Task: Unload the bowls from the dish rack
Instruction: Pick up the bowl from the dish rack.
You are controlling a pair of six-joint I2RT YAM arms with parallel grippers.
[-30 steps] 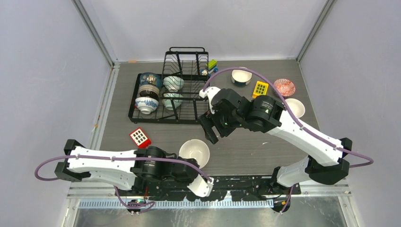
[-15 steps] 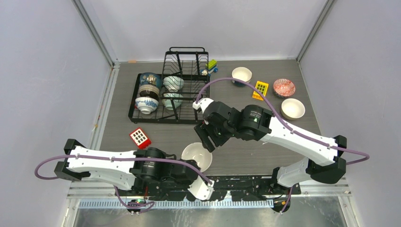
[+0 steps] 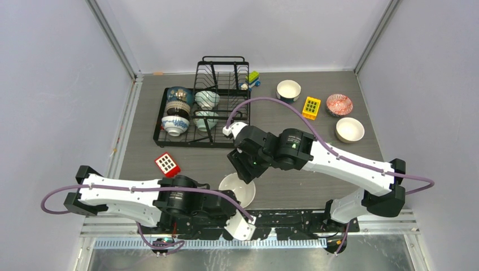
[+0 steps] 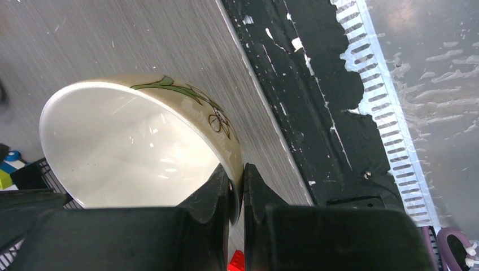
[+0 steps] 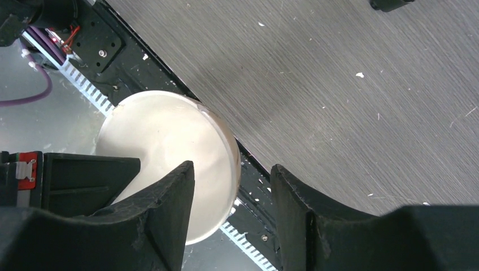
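**Q:** State of the left gripper?
**A:** Clenched. Its fingers pinch the near rim of the cream bowl, one pad inside the wall and one outside. The bowl is tilted and has a green leaf motif on its outer wall.

**Q:** State of the right gripper?
**A:** Released. The jaws stand apart, astride the far rim of the same bowl, with one finger over the inner face and one outside. Contact with the rim cannot be confirmed.

**Q:** Bowl location?
**A:** At the near edge of the table, partly over the black base rail and well apart from the dish rack.

**Q:** Rack contents?
**A:** A blue-and-white bowl, a brown-and-cream bowl and a dark blue bowl sit at the left, with two pale green bowls just beside them.

**Q:** Elsewhere?
**A:** A white bowl, a red-patterned bowl and a second cream-coloured bowl stand on the table at far right, with a yellow block among them. A red block lies near the rack's front left corner.
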